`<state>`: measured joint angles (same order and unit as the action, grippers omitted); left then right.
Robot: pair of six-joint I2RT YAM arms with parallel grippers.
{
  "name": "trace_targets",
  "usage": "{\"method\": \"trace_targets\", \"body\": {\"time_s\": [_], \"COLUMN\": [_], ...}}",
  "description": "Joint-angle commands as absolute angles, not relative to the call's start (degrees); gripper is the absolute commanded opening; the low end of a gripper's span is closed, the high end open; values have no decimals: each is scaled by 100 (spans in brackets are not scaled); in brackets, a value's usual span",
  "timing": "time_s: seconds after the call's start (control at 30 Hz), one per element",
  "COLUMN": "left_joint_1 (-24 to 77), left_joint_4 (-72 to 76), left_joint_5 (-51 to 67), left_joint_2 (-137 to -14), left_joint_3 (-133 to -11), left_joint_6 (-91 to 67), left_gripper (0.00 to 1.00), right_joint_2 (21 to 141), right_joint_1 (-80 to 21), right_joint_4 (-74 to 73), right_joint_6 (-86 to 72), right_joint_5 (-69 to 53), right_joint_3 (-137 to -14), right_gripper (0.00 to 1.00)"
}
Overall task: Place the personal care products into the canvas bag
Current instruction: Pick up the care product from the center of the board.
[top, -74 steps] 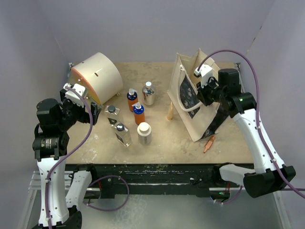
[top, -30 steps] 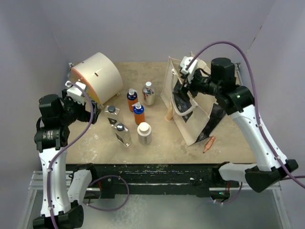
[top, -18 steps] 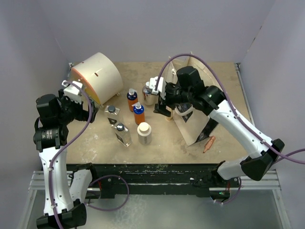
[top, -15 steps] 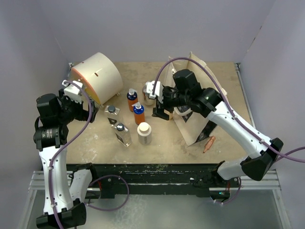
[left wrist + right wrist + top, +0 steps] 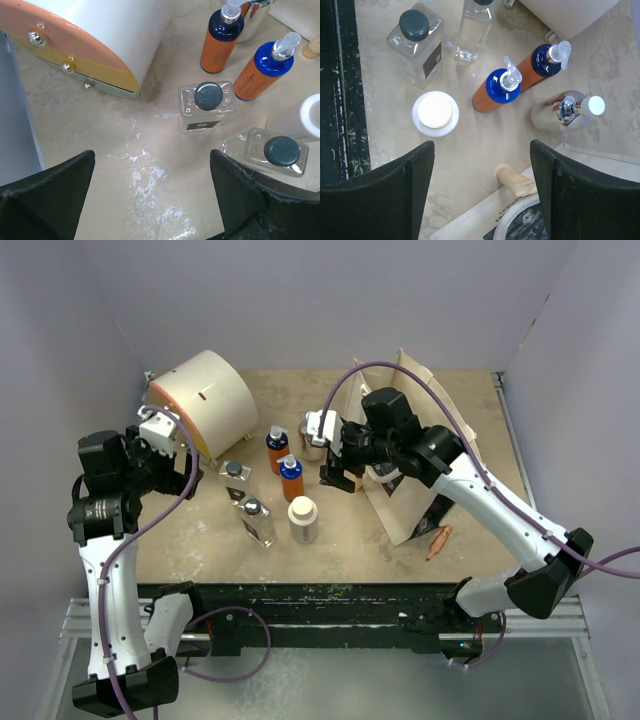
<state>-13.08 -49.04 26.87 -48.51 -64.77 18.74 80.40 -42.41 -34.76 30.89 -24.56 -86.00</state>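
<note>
1. All six bottles stood on the bench, grouped left of centre. None was in the canvas bag.
2. Back pair: the rear orange bottle had a blue pump cap. The silver bottle, white cap, stood just beside it on the bag side.
3. The front orange bottle stood just in front of the rear one. The cream-white bottle stood nearer the bench's near edge.
4. Two clear bottles with black caps were noted: the rear clear bottle and the near clear bottle. Both stood left of the orange and cream-white ones, close together but apart.
5. The canvas bag stood upright to the right of the bottles, with its dark printed panel facing them. The right arm crossed in front of it in the top view.
6. The right gripper hung above the bench between bag and bottles, over the silver and orange ones. Its jaws were spread wide and held nothing.
7. The left gripper hung above bare bench left of the clear bottles, near the drum. Its jaws were spread wide and empty.
8. The wooden cone sat at the bag's foot. The orange stick lay by the bag's near right corner.
</note>
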Motion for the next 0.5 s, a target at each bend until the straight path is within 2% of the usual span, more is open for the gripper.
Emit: {"method": "trace_targets", "body": {"time_s": [0.0, 0.47], "left_joint_1": [-1341, -1211], "left_joint_4": [-4825, -3931], "left_joint_5": [2684, 2899], "left_joint_2": [-4837, -5236], "left_joint_3": [-6677, -6690], "left_joint_6": [2095, 1950], "left_gripper": [99, 99], "right_joint_2": [7932, 8047], "right_joint_1": [-4236, -4228], "right_joint_4": [-3373, -3607], "right_joint_6": [2960, 2966], "right_joint_5": [-2249, -1907], "right_joint_3": [-8702, -9184], "right_gripper": [79, 84]}}
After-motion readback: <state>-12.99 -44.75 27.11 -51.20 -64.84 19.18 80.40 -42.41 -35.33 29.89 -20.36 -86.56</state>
